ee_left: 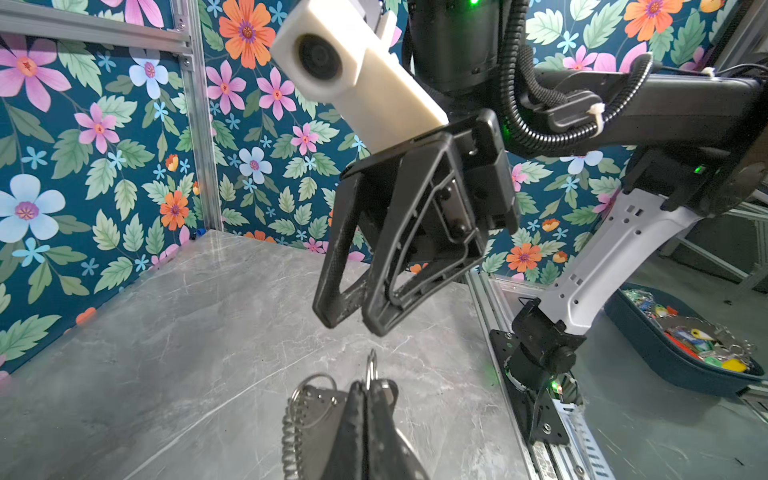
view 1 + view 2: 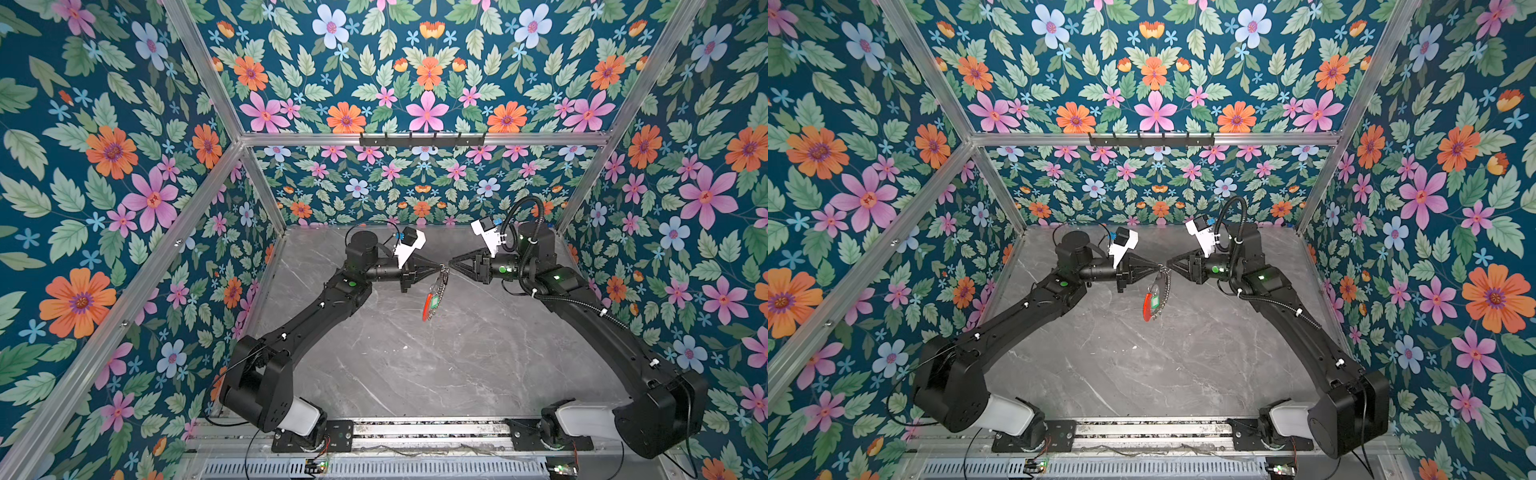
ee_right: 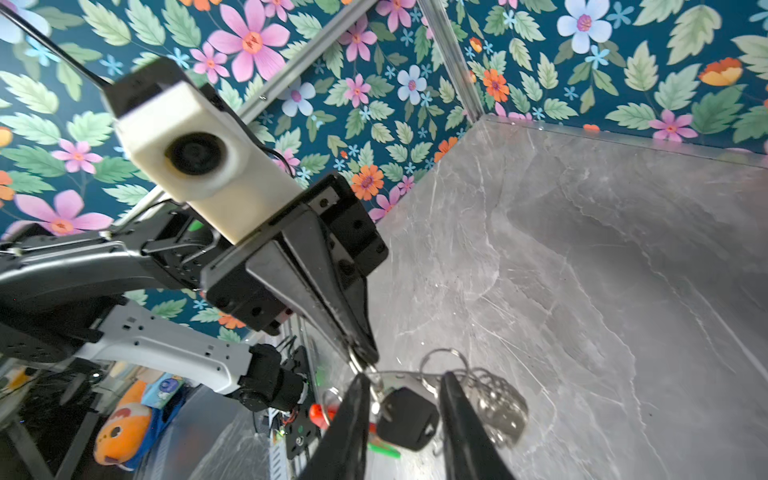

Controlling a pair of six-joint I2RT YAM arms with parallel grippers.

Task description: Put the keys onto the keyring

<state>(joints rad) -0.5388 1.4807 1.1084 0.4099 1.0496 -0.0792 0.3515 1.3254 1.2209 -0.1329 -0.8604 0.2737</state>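
The keyring [image 2: 434, 295] [image 2: 1154, 297], a grey hoop with a red-orange arc [image 2: 427, 306] and a fringe of silver split rings, hangs in mid-air above the table. A green-tagged key [image 2: 435, 301] hangs against it. My left gripper [image 2: 438, 266] [image 1: 368, 384] is shut on a small split ring at the hoop's top edge [image 1: 316, 409]. My right gripper [image 2: 451, 264] [image 3: 405, 386] faces it tip to tip and stands open. The black-fob key [image 3: 409, 417] dangles between its fingers [image 3: 353, 403], gaps on both sides. It hangs from the hoop.
Grey marble tabletop [image 2: 415, 374] lies below, boxed in by flowered walls. A black hook rack [image 2: 422, 139] sits on the rear rail. A dark tray of spare keys [image 1: 685, 345] lies outside, past the arm bases.
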